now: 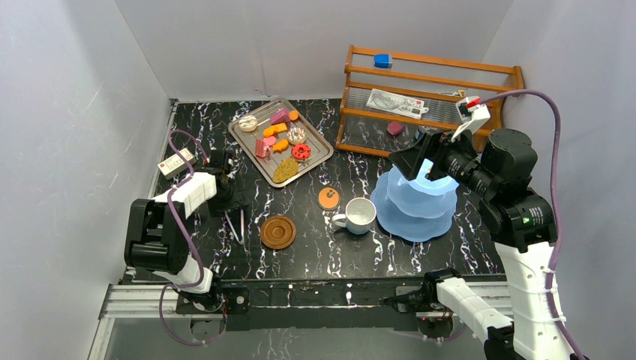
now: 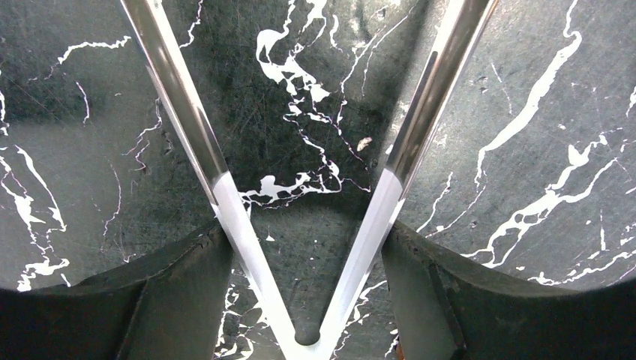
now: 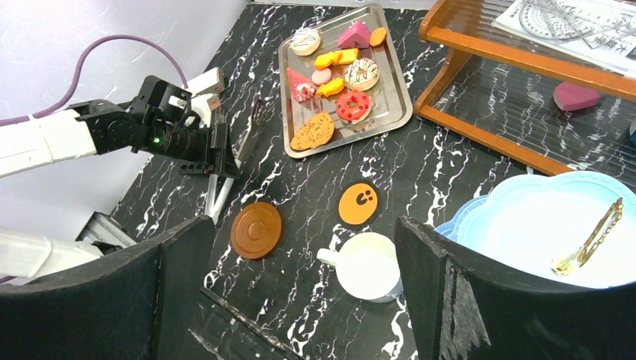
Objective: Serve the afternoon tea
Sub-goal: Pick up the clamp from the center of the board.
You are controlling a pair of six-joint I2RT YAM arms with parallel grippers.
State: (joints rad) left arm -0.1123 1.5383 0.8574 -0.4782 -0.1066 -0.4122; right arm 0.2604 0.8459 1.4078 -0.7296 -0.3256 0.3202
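Pastries [image 1: 285, 170] lie crowded on the silver tray [image 1: 321, 150] at the back left of the black marble table [image 1: 450, 255] in the overhead view. None is on the light-blue three-tier stand [image 1: 416, 214] to the right. A white mug [image 1: 360, 214] stands just beside the stand's foot. A round brown saucer [image 1: 277, 232] lies apart to the mug's left, with an orange disc [image 1: 328, 198] behind the gap between them. The left gripper [image 1: 225, 187] sits low near the tray's front corner, with the metal tongs [image 1: 238, 223] trailing toward the arm bases. The right gripper [image 1: 409, 161] hangs over the stand's top tier.

The left wrist camera shows the left gripper [image 2: 304, 232] pinching the metal tongs [image 2: 187, 127]. Each finger bears on the outer face of one steel arm near the hinge, and the arms open away in a V over the table [image 2: 525, 150]. Whether the tong tips rest on the marble or hang clear, I cannot tell from this close.

The right wrist camera shows the right gripper [image 3: 304, 225] spread wide with nothing between its fingers. Below it are the mug [image 3: 367, 266], the saucer [image 3: 256, 229] and the tray [image 3: 390, 105]. On the tray are a red-iced donut [image 3: 351, 106] and a speckled cookie [image 3: 313, 131]. A small gold utensil [image 3: 589, 240] lies on the stand's top tier [image 3: 517, 217].

The toy pastries look light and stiff, so smooth tong tips may let them skate. Squeezing across a donut's flat faces, or the cookie's edges, seems safest. The mug is rigid and heavier, and is best taken by its rim or by its handle, which faces the saucer.
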